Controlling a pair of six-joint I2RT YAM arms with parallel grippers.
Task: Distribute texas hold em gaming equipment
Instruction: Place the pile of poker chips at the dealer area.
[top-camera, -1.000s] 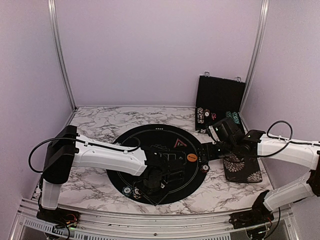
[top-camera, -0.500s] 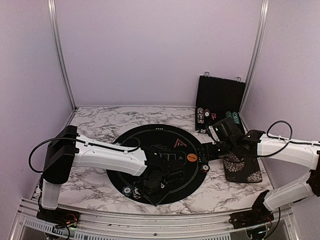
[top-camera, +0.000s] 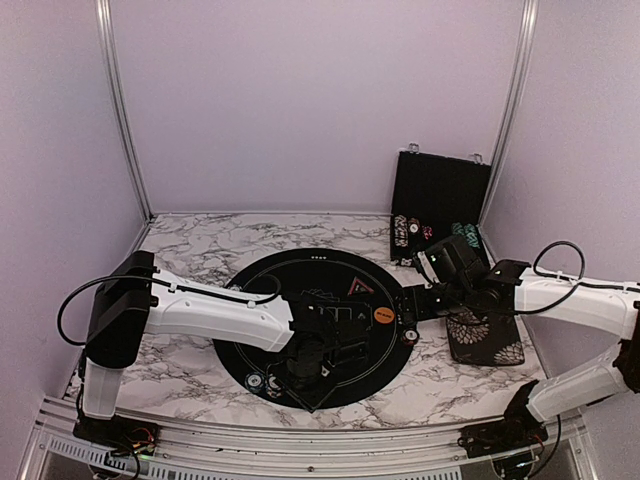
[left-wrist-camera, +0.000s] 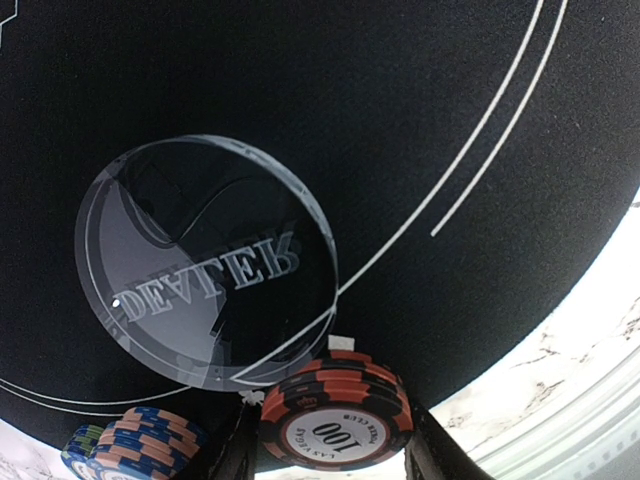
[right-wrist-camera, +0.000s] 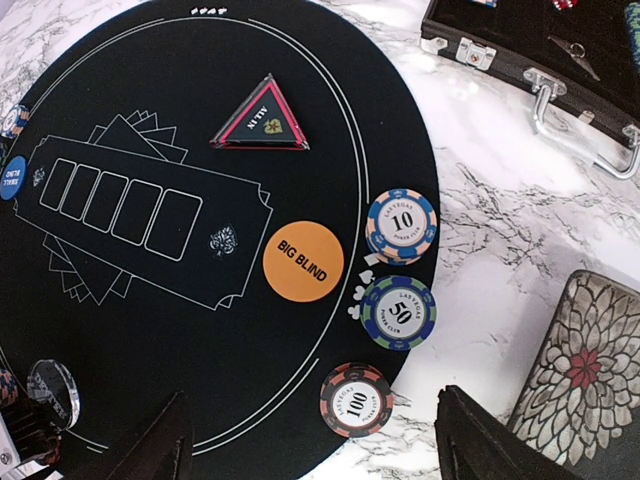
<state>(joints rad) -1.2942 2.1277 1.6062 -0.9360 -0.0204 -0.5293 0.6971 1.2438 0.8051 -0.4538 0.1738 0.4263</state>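
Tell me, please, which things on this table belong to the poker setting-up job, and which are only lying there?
For the job: orange round BIG BLIND button; blue-striped 10 poker chip; green-striped 50 poker chip; red-and-black 100 poker chip; clear round DEALER button; black hinged chip case.
Just lying about: square floral-patterned black pad.

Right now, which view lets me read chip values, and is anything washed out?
Right wrist: sharp, evenly lit, the 10 chip, 50 chip and 100 chip read clearly. Left wrist: marble blown out at lower right, dealer button lettering flipped. Top external: values too small.
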